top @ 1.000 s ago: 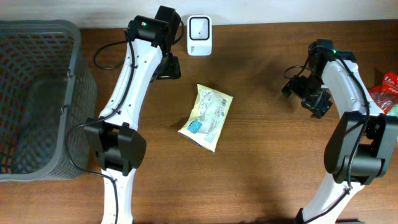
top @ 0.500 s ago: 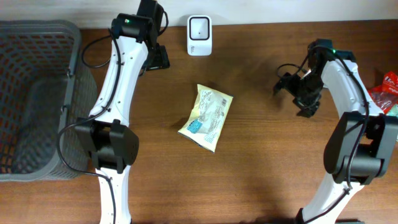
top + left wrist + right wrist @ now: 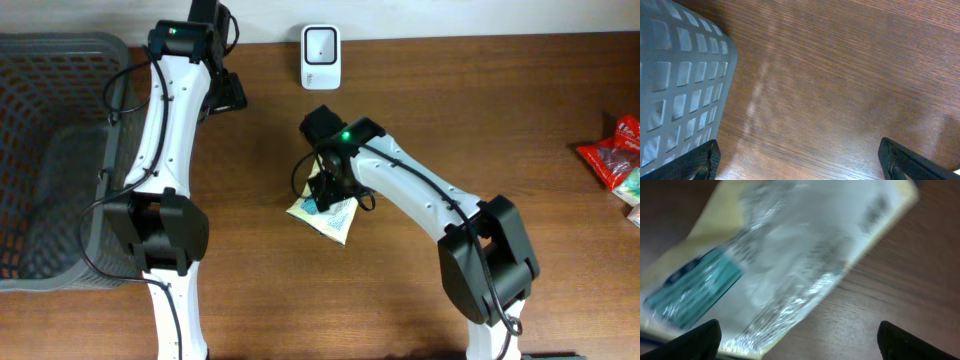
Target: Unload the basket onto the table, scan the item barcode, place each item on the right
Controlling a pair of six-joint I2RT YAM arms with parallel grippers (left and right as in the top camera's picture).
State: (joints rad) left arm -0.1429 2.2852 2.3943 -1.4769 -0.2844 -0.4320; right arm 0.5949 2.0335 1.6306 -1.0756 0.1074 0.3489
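The item, a pale yellow and clear packet [image 3: 338,222] with a teal label, lies flat in the middle of the table. My right arm covers most of it from above. My right gripper [image 3: 324,190] hovers open just over its lower right edge. In the right wrist view the packet [image 3: 780,255] fills the frame, blurred, and the gripper [image 3: 800,346] has only the packet's edge and wood between its fingers. The white scanner [image 3: 320,43] stands at the far edge. My left gripper [image 3: 228,95] is open over bare wood near the basket, and holds nothing [image 3: 800,167].
A grey mesh basket [image 3: 60,150] fills the left side, and its rim [image 3: 675,75] shows close beside my left fingers. Red packets [image 3: 615,150] lie at the right edge.
My right arm has swung from the right side to the middle, over the packet. My left arm has moved left, away from the scanner and toward the basket. The packet has not moved.
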